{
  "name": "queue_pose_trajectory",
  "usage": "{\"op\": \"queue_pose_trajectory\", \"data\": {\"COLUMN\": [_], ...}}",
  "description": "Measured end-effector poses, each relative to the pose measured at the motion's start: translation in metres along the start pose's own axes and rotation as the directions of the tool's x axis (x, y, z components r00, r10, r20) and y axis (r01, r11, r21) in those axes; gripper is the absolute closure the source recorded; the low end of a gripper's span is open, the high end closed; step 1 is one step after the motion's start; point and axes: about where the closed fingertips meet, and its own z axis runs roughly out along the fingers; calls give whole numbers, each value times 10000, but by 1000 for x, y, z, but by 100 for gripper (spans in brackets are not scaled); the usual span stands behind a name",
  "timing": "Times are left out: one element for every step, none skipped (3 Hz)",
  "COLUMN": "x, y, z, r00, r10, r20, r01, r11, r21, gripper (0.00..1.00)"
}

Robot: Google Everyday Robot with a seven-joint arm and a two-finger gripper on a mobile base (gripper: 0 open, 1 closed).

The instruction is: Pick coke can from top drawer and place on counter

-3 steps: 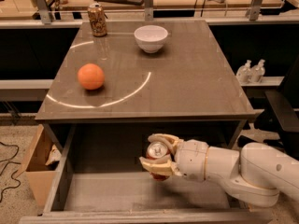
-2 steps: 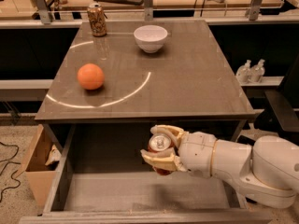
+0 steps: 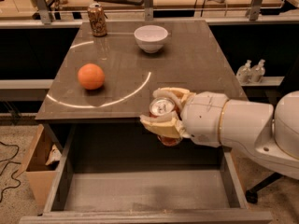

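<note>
My gripper point(image 3: 164, 112) is shut on the coke can point(image 3: 163, 109), whose silver top with pull tab shows between the cream fingers point(image 3: 161, 126) and whose red body shows just below them. The can is held upright in the air at the counter's front edge, above the open top drawer point(image 3: 145, 190). The drawer is pulled out below the counter point(image 3: 187, 64) and its flat bottom is bare. The white arm reaches in from the right.
On the counter stand an orange point(image 3: 91, 76) at the left, a white bowl point(image 3: 151, 38) at the back middle and a brown-gold patterned can point(image 3: 97, 20) at the back left. A cardboard box point(image 3: 35, 164) sits on the floor left of the drawer. Two small bottles point(image 3: 250, 70) stand at the right.
The gripper has lifted the coke can up out of the drawer to the height of the counter's front edge. The camera view has not moved.
</note>
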Motion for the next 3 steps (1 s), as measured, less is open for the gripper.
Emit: {"op": "queue_pose_trajectory", "data": {"x": [-48, -80, -94], "y": [-28, -61, -95], "z": [-7, -11, -12], "r00": [9990, 9991, 9993], "r10": [-383, -397, -279], "r20": [-238, -163, 233], "r01": [396, 410, 250], "r11": [9978, 9948, 9927], "r21": [524, 936, 1179], "gripper": [100, 100, 100]}}
